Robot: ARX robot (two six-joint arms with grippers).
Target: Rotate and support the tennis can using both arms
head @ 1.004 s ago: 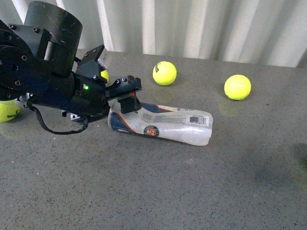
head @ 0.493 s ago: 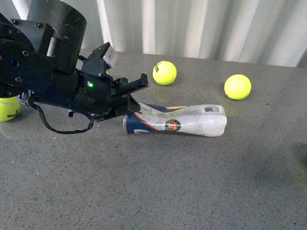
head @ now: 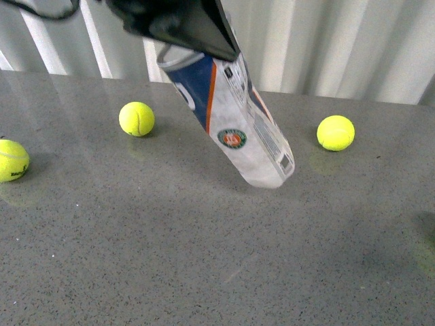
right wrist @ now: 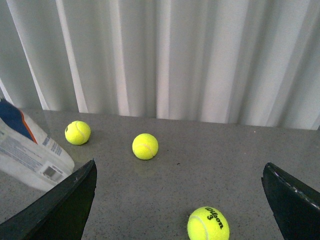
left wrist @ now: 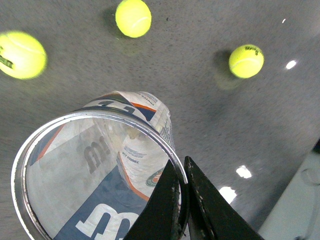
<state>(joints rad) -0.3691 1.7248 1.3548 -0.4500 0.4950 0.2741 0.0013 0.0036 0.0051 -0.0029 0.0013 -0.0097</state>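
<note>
The tennis can [head: 234, 119] is a clear tube with a navy, white and orange label. It leans steeply, its closed end low by the table and its silver rim up at the top left. My left gripper [head: 200, 30] is shut on the rim at the top edge of the front view. In the left wrist view the two thin black fingers [left wrist: 192, 202] pinch the rim wall of the open can [left wrist: 95, 175]. My right gripper [right wrist: 177, 200] is open and empty above the table. The can's lower end [right wrist: 27, 155] shows beside its one finger. The right arm is out of the front view.
Five yellow-green tennis balls lie on the grey table [head: 204, 272]: one at the far left [head: 11, 160], one left of the can [head: 136, 118], one hidden behind it, one to its right [head: 336, 132], one at the right edge of the front view. A ball [right wrist: 208, 225] lies between my right fingers. A white curtain hangs behind.
The can lay flat on the table; my left gripper has lifted its rim end high, so it now leans steeply. The left arm has risen mostly out of the front view.
</note>
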